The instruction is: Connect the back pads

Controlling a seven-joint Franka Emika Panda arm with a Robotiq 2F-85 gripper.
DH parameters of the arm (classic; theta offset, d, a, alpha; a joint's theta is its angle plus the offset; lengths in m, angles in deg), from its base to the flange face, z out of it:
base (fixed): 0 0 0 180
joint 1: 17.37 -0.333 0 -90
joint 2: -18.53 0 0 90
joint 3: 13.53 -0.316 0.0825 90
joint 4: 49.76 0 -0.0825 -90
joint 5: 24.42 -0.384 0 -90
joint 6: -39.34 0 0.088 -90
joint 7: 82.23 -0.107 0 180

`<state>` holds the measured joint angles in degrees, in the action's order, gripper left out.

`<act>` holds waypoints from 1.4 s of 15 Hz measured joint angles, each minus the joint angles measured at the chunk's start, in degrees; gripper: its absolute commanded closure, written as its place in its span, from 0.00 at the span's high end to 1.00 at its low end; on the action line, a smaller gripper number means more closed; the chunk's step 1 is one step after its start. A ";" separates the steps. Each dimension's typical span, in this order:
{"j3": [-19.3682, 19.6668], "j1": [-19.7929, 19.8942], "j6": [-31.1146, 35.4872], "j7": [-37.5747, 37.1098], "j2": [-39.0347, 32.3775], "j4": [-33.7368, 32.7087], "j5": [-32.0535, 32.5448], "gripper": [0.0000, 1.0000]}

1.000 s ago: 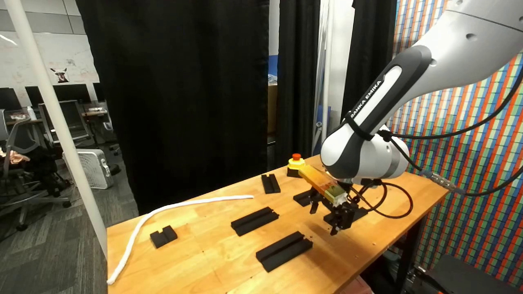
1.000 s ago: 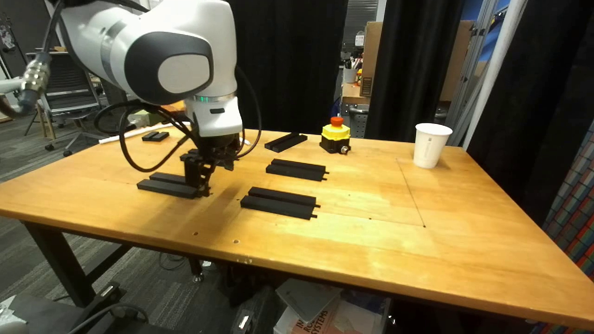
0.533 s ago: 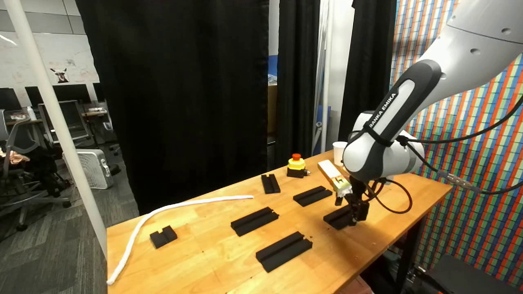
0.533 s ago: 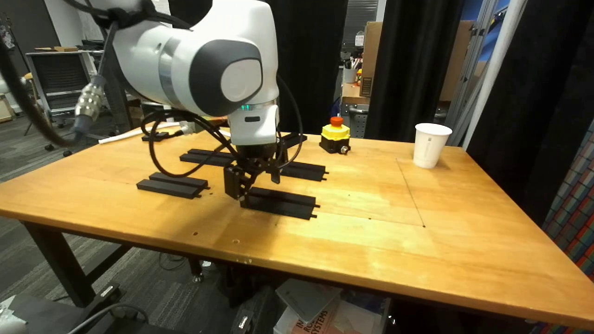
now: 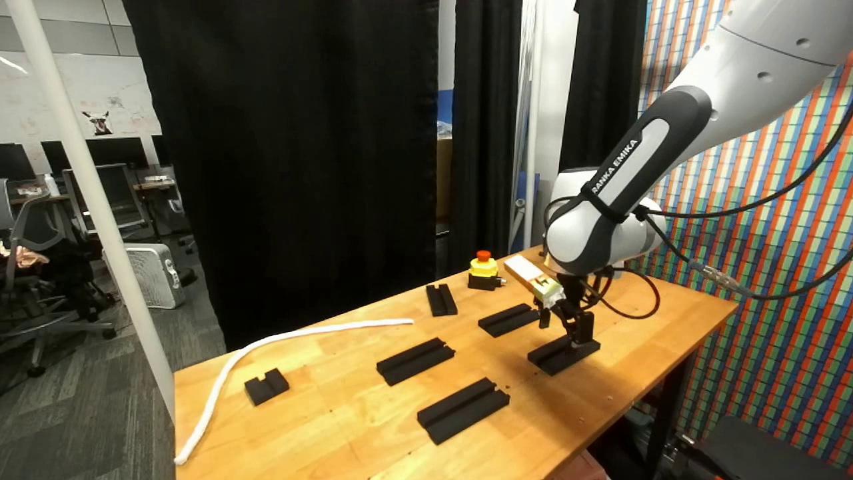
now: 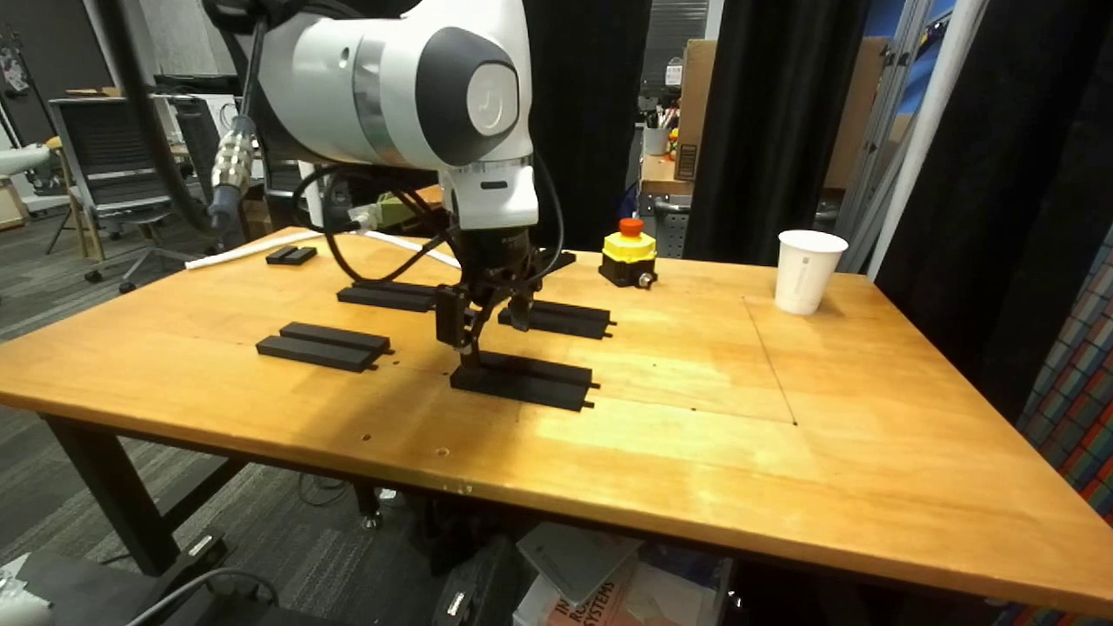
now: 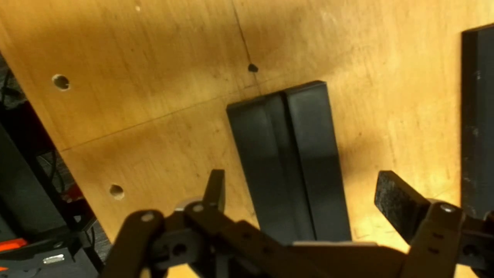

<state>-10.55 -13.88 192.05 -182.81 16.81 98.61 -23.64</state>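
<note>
The jaws stood wide apart, one on either side of a back pad (image 7: pixel 287 166) that lay flat at the middle of the wrist view, a gap showing at each side. A second pad (image 7: pixel 478 123) showed at the right edge. In an exterior view I saw a third pad (image 5: pixel 464 409) and a fourth pad (image 5: pixel 416 361) lying apart on the table (image 5: pixel 320 427), lower centre.

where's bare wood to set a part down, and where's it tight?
Biggest patch, in an exterior view: the table between the cup, the near edge and the pegged end of the pad under the hand. Smaller patch, in an exterior view: between the small block and the foremost pad. Tight: around the hand, pads close by, arm overhead.
</note>
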 measured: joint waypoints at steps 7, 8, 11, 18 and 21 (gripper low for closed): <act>-0.71 -1.52 -2.33 9.53 -2.85 -4.36 -1.40 1.00; -0.94 -1.57 -2.31 12.18 -3.36 -4.36 -2.84 1.00; -1.54 -1.61 -2.30 19.13 -4.70 -4.33 -6.90 1.00; -1.64 -1.84 -2.30 24.75 -5.82 -4.29 -9.30 1.00; -1.64 -1.95 -2.27 25.44 -5.87 -4.23 -9.49 1.00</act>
<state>-12.19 -15.83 189.78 -157.37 10.94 94.38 -33.13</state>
